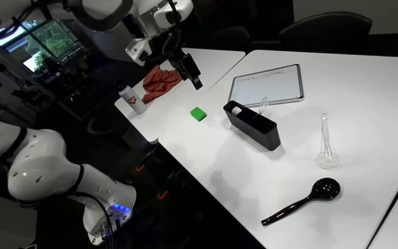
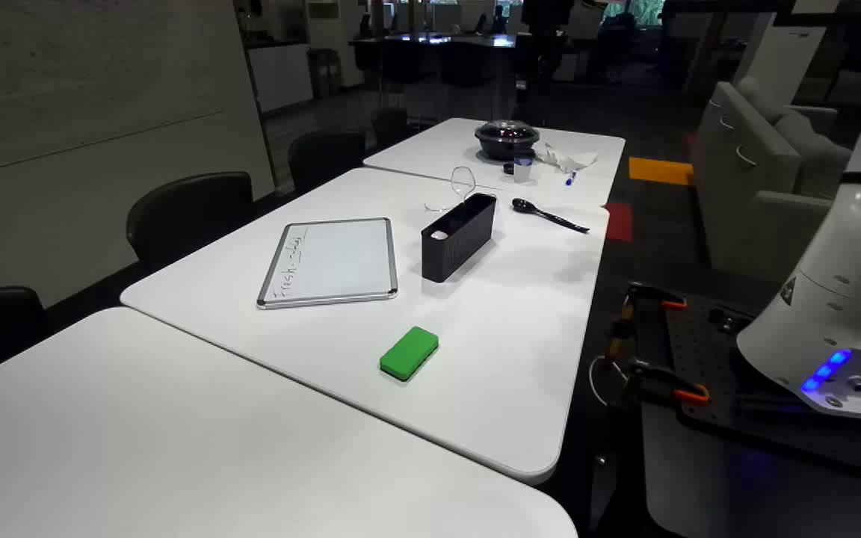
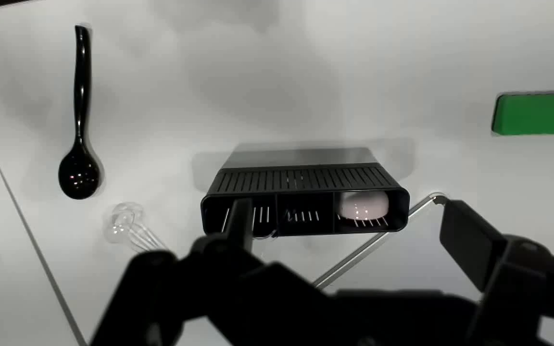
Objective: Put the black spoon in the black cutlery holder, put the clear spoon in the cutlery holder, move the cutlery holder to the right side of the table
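The black spoon [image 1: 302, 203] lies on the white table [image 1: 365, 93]; it also shows in the wrist view [image 3: 81, 115]. A clear spoon [image 1: 327, 157] lies near its bowl, faint in the wrist view [image 3: 128, 223]. The black cutlery holder [image 1: 252, 128] stands upright on the table, open side up, with three compartments. A round clear end [image 1: 264, 104] sticks up from it near a divider; I cannot tell which compartment holds it. A pinkish-white round object [image 3: 363, 205] sits in an end compartment. My gripper [image 3: 354, 228] is open and empty above the holder, fingers wide apart.
A framed whiteboard panel [image 1: 269, 84] lies close behind the holder. A green eraser [image 2: 409, 353] lies off the holder's end. A red cloth [image 1: 160, 84] and white bottle [image 1: 133, 100] are farther off. A covered black bowl [image 2: 507, 140] and cup [image 2: 522, 168] stand on the adjoining table.
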Controlling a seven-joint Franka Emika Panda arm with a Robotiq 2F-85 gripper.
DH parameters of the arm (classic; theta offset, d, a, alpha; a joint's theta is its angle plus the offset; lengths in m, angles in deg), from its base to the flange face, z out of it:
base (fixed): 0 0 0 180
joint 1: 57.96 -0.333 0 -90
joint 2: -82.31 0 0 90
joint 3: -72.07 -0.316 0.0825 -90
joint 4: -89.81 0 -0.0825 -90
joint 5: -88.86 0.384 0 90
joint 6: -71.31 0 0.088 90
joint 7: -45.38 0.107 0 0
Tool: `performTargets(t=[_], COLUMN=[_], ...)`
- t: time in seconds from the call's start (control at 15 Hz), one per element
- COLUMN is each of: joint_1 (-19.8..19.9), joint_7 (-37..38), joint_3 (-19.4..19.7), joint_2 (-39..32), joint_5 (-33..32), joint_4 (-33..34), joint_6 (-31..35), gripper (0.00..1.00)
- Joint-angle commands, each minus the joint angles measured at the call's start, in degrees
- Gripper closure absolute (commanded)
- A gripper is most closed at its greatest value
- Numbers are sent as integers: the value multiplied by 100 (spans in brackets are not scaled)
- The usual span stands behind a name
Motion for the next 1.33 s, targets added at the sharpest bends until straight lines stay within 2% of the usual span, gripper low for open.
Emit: performTargets(t=[0.0, 0.4, 0.67, 0.8, 1.0, 1.27], joint_1=[53, 74, 305, 441, 666, 1136], joint_7=[-12, -33, -49, -280, -628, -1316], joint_3=[-49, -20, 172, 370, 654, 660], joint_2=[-5, -45, -420, -797, -1577, -2618], joint_5=[14, 19, -45, 19, 486, 1247], joint_4=[10, 17, 47, 97, 311, 707], joint_6=[-11, 49, 603, 1109, 1788, 2366], gripper=[0, 0, 0, 0, 0, 0])
